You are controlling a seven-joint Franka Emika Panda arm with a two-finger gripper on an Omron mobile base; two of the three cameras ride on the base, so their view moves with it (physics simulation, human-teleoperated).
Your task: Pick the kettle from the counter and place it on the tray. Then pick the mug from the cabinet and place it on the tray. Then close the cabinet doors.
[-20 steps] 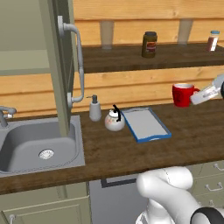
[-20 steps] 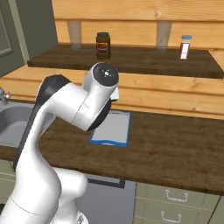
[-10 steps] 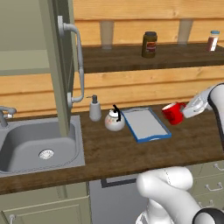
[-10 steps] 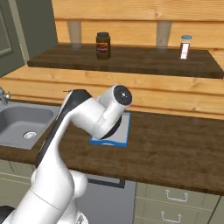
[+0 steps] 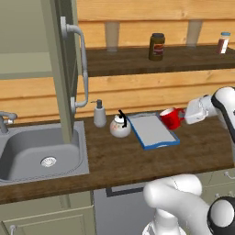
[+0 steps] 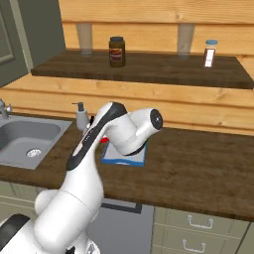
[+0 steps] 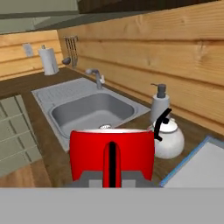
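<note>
Claw [image 5: 182,115] grips one mug [image 5: 170,118] beside one tray [image 5: 152,130].

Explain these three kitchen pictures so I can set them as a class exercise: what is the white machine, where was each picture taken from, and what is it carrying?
All three are computer-rendered views of one moment. The white machine is a robot arm on a driving base. Two cameras sit on that base, behind the arm to its left and right, looking forward over the counter. The third camera sits on the hand itself, looking along the gripper.

On the dark wooden counter are a steel sink, a soap dispenser, a small white kettle with a black handle, and a blue-rimmed tray. The kettle stands beside the tray, not on it.

The gripper is shut on a red mug, at the tray's far right corner. In the hand view the mug looms large and close.

Above, a shelf holds a dark jar.
</note>
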